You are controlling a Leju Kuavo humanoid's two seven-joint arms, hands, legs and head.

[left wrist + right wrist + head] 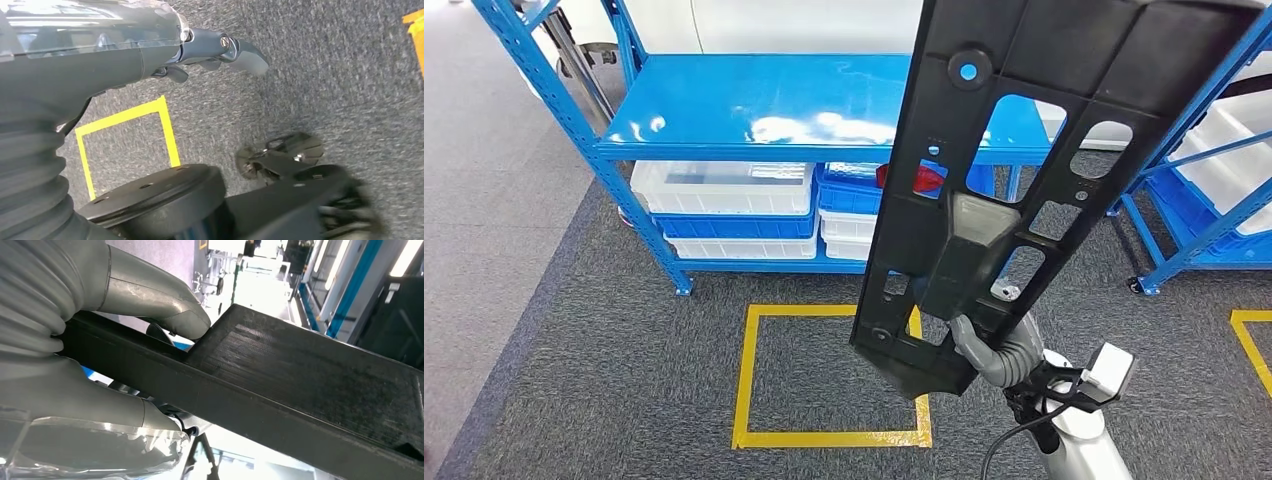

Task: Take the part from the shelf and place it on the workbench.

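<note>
**Part in right hand, off the shelf**

While the right hand (984,345) is clamping the long black part (1014,150) at its lower end, part is standing raised before the blue shelf (764,100). Left hand (220,50) is hanging over carpet, fingers open, holding nothing.

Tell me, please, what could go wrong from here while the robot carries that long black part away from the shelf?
The right hand grips the long black part near its lower end, so most of its length stands above the grip; it could tip or slip. Its upper end rises close to the blue shelf and the neighbouring blue rack, so a turn might knock them. The part also hides much of the head view.
</note>
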